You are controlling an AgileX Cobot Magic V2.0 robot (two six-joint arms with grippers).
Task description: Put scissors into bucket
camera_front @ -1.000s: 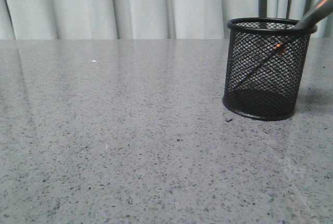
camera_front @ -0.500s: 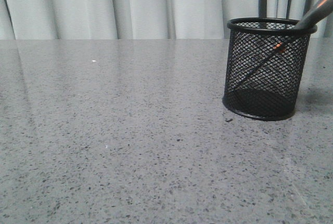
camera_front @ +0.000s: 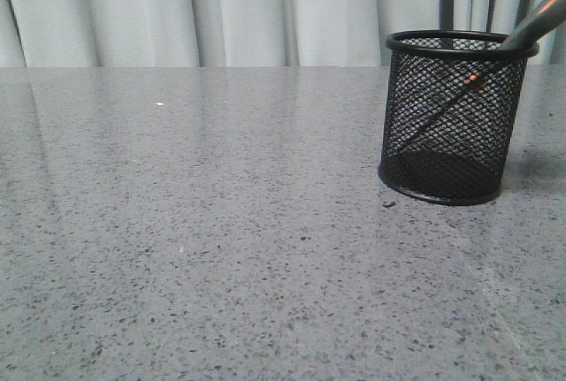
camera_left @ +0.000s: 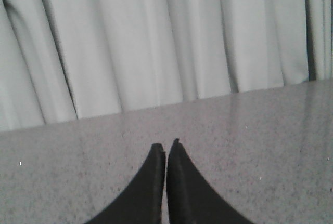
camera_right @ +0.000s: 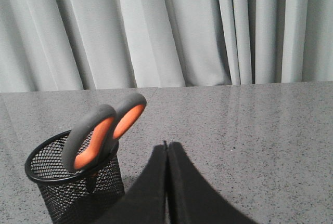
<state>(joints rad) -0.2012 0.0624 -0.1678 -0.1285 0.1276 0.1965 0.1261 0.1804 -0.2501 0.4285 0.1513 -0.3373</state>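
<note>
Comparing with a second ago, we find nothing moved: scissors lean inside the bucket, handles toward one o'clock, both arms' fingers pressed together, empty.

Across the front views almost nothing differs between the earlier pictures and the present one. The only trace of change is at the black wire-mesh cylindrical bucket: the orange pivot spot of the dark-grey-handled scissors with orange-lined loops, seen through the mesh just under the bucket's rolled rim, sits a hair higher against that rim than it did a second ago; the difference is so slight that it cannot be told apart from picture noise. No earlier wrist pictures are given, so no change can be read from those views.
</note>
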